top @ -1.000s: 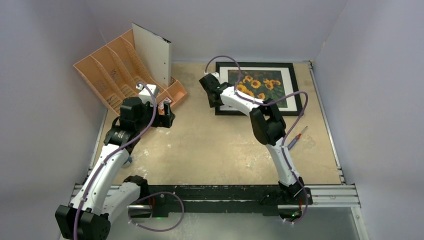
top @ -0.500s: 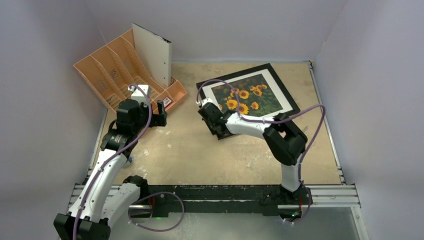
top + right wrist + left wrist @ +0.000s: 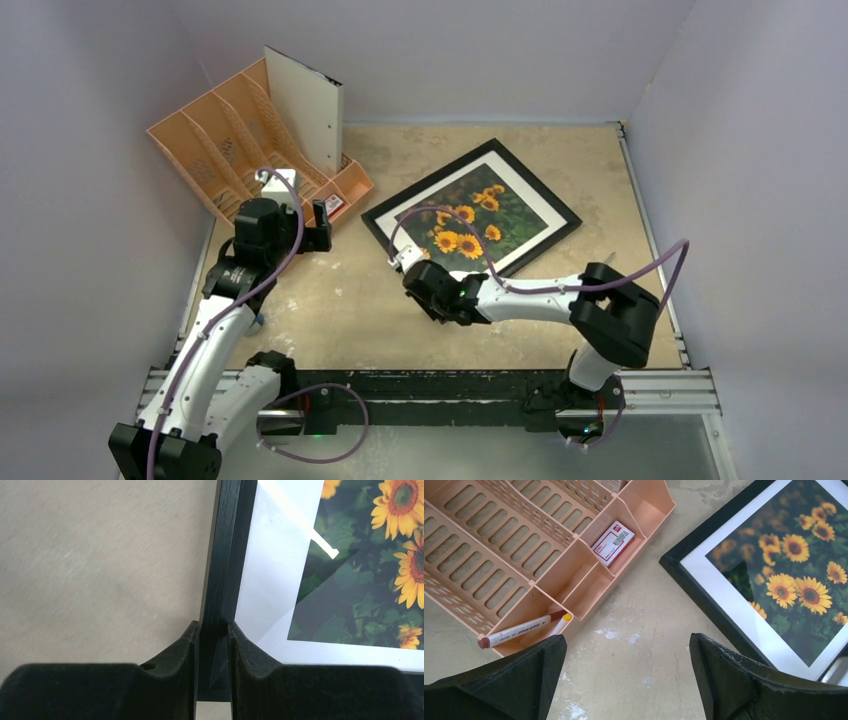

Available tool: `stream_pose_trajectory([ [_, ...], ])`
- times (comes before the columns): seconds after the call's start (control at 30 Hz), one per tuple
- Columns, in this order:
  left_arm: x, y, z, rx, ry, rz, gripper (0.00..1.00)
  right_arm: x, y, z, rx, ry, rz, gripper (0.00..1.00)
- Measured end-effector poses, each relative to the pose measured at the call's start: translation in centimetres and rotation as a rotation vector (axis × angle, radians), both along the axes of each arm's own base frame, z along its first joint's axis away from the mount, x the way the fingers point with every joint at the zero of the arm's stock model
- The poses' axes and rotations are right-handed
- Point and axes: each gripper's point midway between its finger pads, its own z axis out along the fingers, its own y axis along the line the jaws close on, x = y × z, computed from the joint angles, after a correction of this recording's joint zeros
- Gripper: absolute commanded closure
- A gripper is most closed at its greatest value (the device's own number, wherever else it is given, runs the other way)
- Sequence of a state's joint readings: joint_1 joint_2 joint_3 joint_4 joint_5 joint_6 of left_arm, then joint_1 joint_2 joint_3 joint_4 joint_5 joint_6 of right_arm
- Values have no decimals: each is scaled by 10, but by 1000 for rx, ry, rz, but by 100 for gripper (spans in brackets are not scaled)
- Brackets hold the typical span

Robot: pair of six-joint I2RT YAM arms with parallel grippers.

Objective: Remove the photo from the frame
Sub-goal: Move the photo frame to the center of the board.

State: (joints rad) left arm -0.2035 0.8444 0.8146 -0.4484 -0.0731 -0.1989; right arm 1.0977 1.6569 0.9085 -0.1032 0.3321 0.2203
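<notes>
The black frame (image 3: pixel 539 181) lies face up on the table, turned diagonally, and the sunflower photo (image 3: pixel 470 215) sits inside it behind a white border. My right gripper (image 3: pixel 420 268) is at the frame's near-left side. In the right wrist view the gripper (image 3: pixel 214 627) is shut on the frame's black edge bar (image 3: pixel 227 555), one finger outside it and one over the white border, with the photo (image 3: pixel 350 555) to the right. My left gripper (image 3: pixel 626 645) hangs open over bare table, between the organiser and the frame's corner (image 3: pixel 694 587), holding nothing.
An orange file organiser (image 3: pixel 215 150) stands at the back left with a white board (image 3: pixel 305 110) upright in it. Its front compartments hold a small red-and-white box (image 3: pixel 613 542) and a marker (image 3: pixel 519 630). Grey walls close in the table on three sides.
The right gripper has pulled the frame from the back right toward the near middle, turning it to a diagonal, and its arm has folded low. The left arm drew back slightly.
</notes>
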Motion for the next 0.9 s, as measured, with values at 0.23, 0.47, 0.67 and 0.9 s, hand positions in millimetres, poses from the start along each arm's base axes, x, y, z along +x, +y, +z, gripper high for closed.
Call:
stream_pose_trajectory([
  [0.23,0,-4,-3,-7,12,-18,0,-40,-2,-2,38,8,60,80],
  [0.47,2,-8,-16,-10,65,-33,0,-81,0,-1,78,26,101,75],
  [0.67,2,-3,-18,-26,74,14,0,-103,-22,8,135,79,37,63],
  [0.9,1,-18,-12,-97,36,-38,0,-94,-40,67,331,41,-157,30],
])
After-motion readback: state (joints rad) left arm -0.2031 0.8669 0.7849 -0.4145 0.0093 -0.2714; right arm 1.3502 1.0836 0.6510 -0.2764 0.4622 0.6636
